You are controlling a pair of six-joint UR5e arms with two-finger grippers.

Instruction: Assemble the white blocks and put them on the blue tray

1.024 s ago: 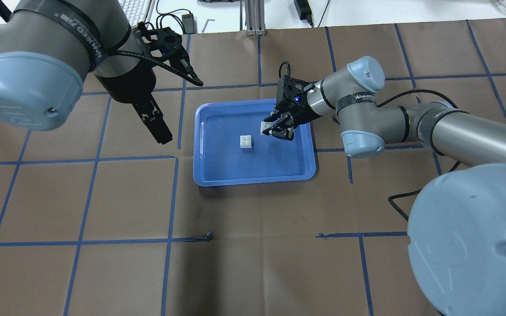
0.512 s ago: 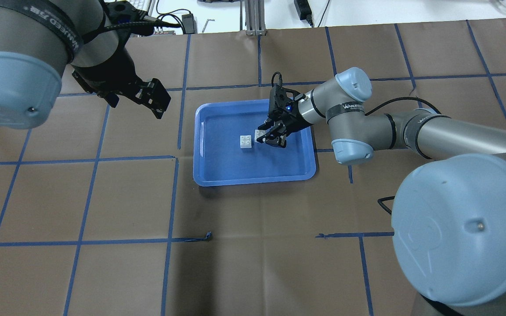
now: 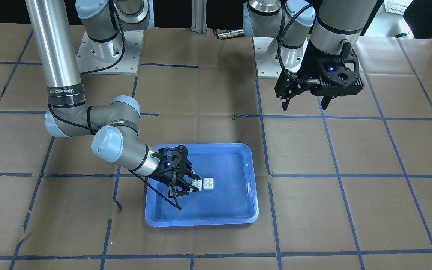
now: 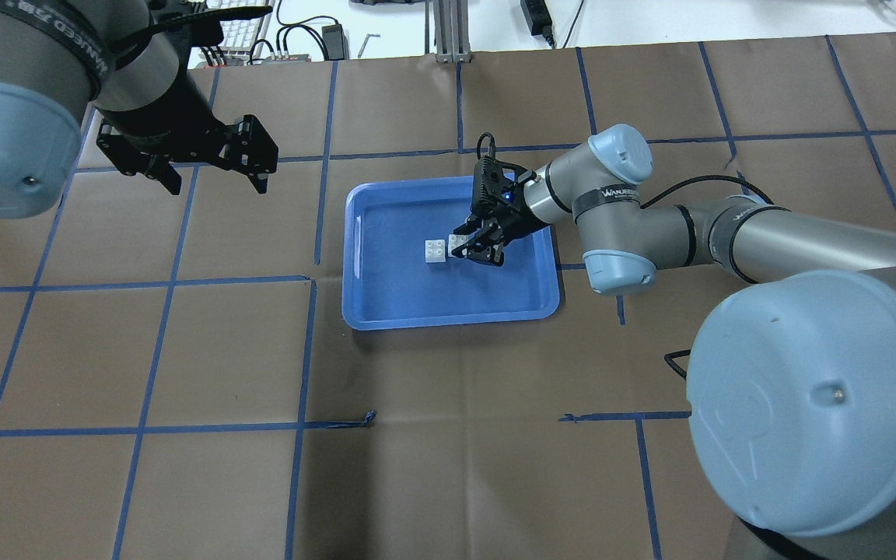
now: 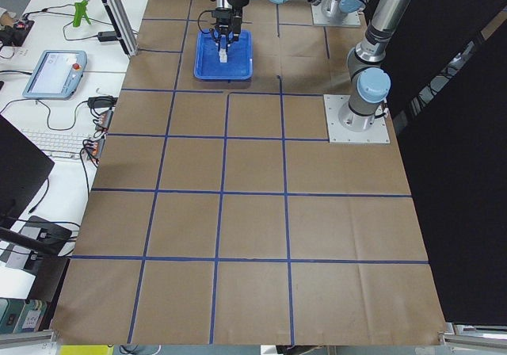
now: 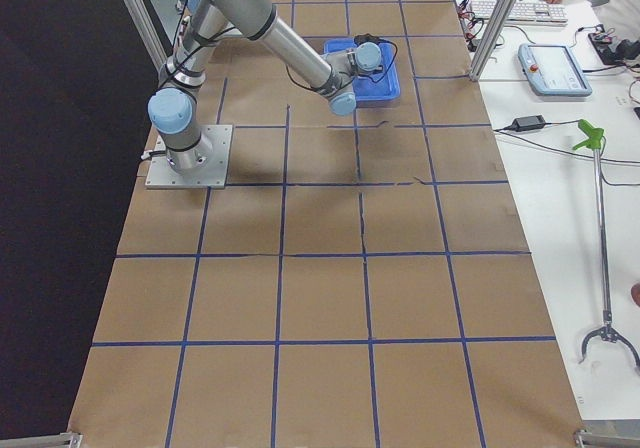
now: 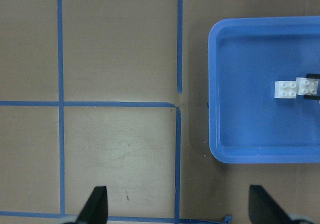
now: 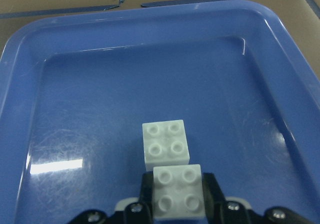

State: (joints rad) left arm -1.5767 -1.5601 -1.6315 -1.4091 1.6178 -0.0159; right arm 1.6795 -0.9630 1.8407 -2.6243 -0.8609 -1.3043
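Nearest the right wrist camera, the right gripper clamps a small white square four-stud plastic brick between its fingers, low over the middle of the light-blue rectangular plastic tray. Just beyond it the second white brick sits on the tray floor; whether the two touch is unclear. Farther off, past the tray's left edge, the left gripper hangs spread wide and empty above the brown paper table.

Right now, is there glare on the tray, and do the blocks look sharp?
Right wrist view: a bright glare patch on the blue tray floor, left side; both white blocks sharp. Left wrist view: blocks sharp, no glare. Side views: blocks too small to judge.
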